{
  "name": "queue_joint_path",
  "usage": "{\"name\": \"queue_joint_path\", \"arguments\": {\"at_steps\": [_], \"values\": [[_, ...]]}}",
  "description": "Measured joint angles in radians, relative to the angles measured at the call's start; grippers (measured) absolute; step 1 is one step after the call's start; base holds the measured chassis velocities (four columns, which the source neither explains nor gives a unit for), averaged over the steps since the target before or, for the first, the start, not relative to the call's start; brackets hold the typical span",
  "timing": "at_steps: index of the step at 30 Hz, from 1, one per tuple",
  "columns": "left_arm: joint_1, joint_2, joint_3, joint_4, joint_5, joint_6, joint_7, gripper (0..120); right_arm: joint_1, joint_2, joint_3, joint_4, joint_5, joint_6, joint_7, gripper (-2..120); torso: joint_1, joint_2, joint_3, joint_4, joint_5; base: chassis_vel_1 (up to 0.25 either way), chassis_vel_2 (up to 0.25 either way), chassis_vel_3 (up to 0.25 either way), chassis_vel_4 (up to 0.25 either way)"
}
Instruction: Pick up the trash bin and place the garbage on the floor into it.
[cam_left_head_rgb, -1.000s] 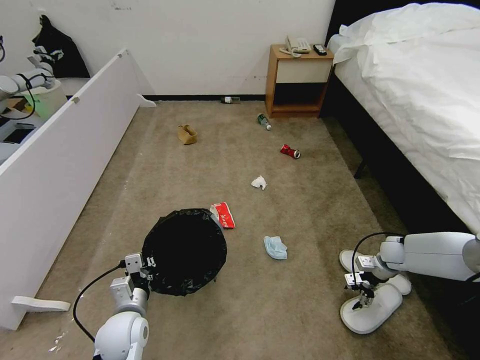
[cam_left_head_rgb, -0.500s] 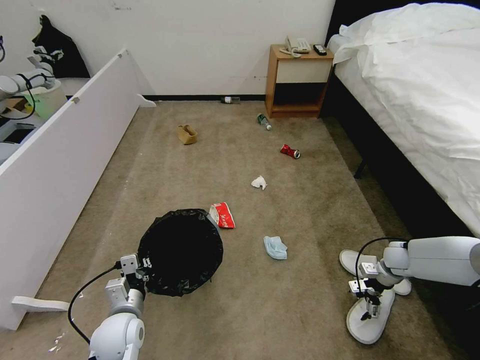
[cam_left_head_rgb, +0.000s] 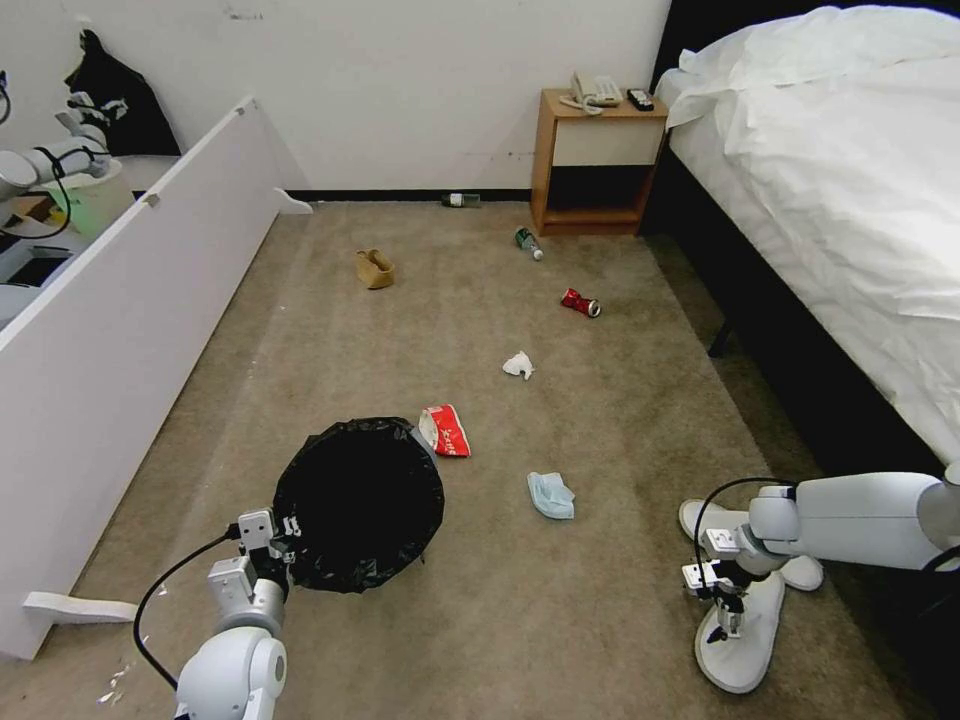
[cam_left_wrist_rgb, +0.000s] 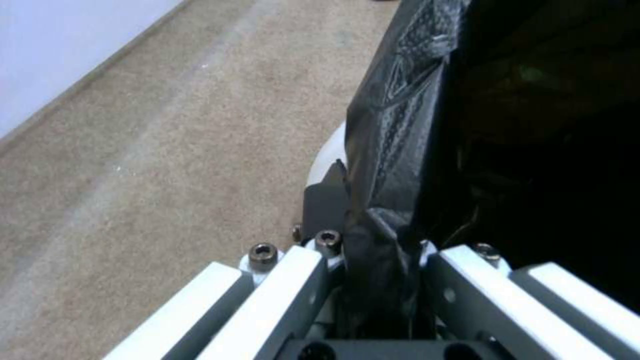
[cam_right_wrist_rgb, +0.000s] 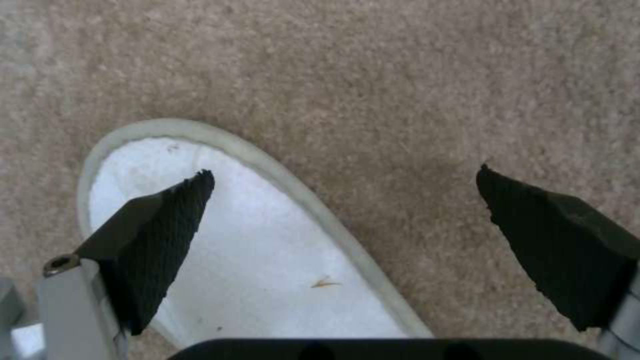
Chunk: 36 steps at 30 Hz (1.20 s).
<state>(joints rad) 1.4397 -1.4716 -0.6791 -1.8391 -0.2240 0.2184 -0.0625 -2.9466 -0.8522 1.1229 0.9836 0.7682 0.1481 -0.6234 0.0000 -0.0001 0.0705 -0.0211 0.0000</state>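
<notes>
Right claw (cam_left_head_rgb: 722, 612) above the near slipper (cam_left_head_rgb: 738, 655), jaws wide.
One pad (cam_right_wrist_rgb: 160, 235) is over the sole, the other over the floor (cam_right_wrist_rgb: 373, 80) beside its long edge (left claw (cam_left_wrist_rgb: 373, 270) grips the trash bin (cam_left_head_rgb: 358, 505) rim).

Black-lined trash bin (cam_left_head_rgb: 358, 504) upright on carpet; white slipper (cam_left_head_rgb: 742, 645), blue mask (cam_left_head_rgb: 551, 495), red packet (cam_left_head_rgb: 446, 430) nearby.

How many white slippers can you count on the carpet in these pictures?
2. One slipper lies under the open right hand, toward the bed side. The other slipper lies just behind it, partly covered by the right arm. More could be hidden beneath the bed.
</notes>
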Motion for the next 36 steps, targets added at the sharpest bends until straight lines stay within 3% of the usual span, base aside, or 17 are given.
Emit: {"name": "queue_joint_path", "arguments": {"at_steps": [26, 36], "values": [[0.003, 0.000, -0.007, 0.007, 0.006, -0.002, 0.000, 0, 0.027, 0.081, 0.002, 0.132, -0.057, -0.017, -0.008, 100, 0.000, 0.000, 0.000, -0.0002, -0.0001, 0.000, 0.000, 0.000, 0.000], [0.008, -0.006, -0.008, 0.009, 0.014, -0.009, 0.001, 0, 0.086, 0.119, -0.001, 0.118, -0.184, -0.015, -0.075, 100, 0.000, 0.000, 0.000, 0.0000, 0.0001, 0.000, 0.000, 0.000, 0.000]]}}
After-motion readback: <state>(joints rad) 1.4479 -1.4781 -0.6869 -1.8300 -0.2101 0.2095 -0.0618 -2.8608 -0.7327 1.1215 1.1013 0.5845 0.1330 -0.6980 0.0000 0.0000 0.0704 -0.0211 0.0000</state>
